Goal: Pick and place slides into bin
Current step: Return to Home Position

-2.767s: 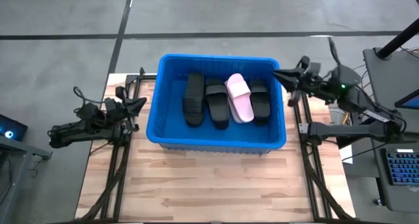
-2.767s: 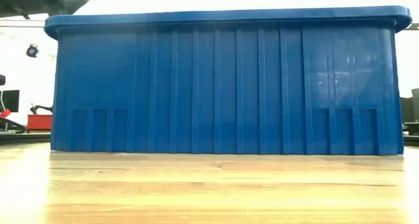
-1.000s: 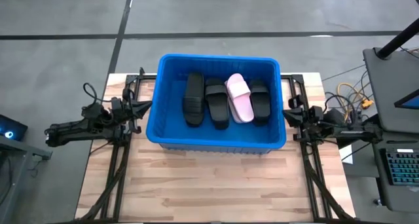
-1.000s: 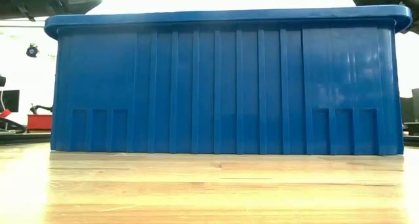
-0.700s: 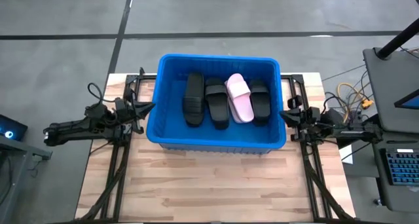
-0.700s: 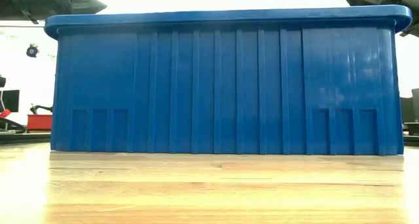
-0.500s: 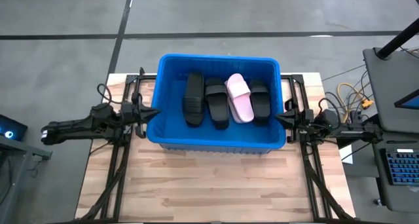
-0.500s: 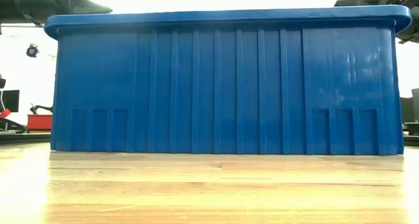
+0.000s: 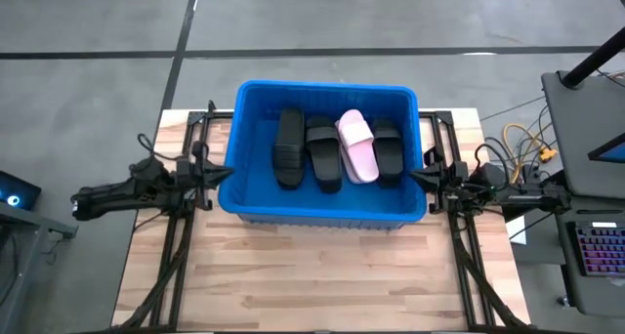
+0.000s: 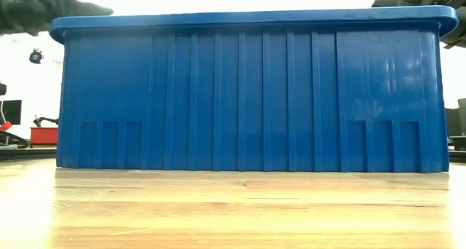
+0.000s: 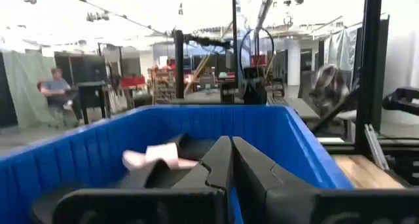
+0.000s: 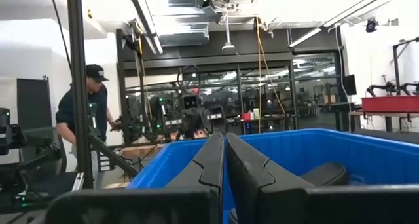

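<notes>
The blue bin stands on the far half of the wooden table; its near wall fills the low view. Inside lie three black slides and one pink slide, side by side on the bin's floor. My left gripper is shut, its tips at the bin's left rim, pointing level over the bin. My right gripper is shut, its tips at the bin's right rim. Both hold nothing. My left gripper's shut tips stand at the bin's left rim; I cannot tell whether they touch it. My right gripper's shut tips stand at the bin's right rim; I cannot tell whether they touch it.
Dark metal frame rails run along both table sides under the arms. Bare wood lies in front of the bin. A desk with a keyboard stands at the right. A person stands beyond the table.
My left gripper has gone toward the table's right edge, up to the bin's left rim. My right gripper has come down to the bin's right rim. Both stay shut. The bin and slides have kept still.
</notes>
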Controlling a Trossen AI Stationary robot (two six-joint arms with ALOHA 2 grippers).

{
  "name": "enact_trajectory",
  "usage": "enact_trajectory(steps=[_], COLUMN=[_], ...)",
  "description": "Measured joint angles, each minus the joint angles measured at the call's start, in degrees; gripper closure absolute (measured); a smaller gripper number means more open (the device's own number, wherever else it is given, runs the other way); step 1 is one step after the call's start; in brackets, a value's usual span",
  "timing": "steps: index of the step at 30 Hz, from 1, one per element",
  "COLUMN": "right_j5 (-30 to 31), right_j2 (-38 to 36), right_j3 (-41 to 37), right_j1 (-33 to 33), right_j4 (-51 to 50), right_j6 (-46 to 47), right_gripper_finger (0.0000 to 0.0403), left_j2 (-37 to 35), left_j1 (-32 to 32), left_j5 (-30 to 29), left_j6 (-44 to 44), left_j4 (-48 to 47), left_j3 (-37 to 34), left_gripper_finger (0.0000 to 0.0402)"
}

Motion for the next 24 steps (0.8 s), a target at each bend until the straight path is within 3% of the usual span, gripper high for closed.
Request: enact_trajectory(steps=[7,13,24], right_j5=[0.46,0.47,0.44], right_j2=[0.0,-0.07,-0.04], right_j3=[0.0,0.11,0.24], right_j1=[0.0,0.0,0.0], right_j4=[-0.22,-3.59,-4.8], right_j6=[0.19,1.22,-1.15], right_gripper_finger=[0.0394,0.0394,0.0394], left_j2=[-1.43,-2.07,-1.42], left_j1=[0.0,0.02,0.08], left_j5=[0.99,4.45,4.65], left_j6=[-4.47,-5.83,-5.51], left_j4=[2.93,13.28,13.28], left_j3=[-5.83,-11.06,-11.24], left_gripper_finger=[0.0402,0.0402,0.0402])
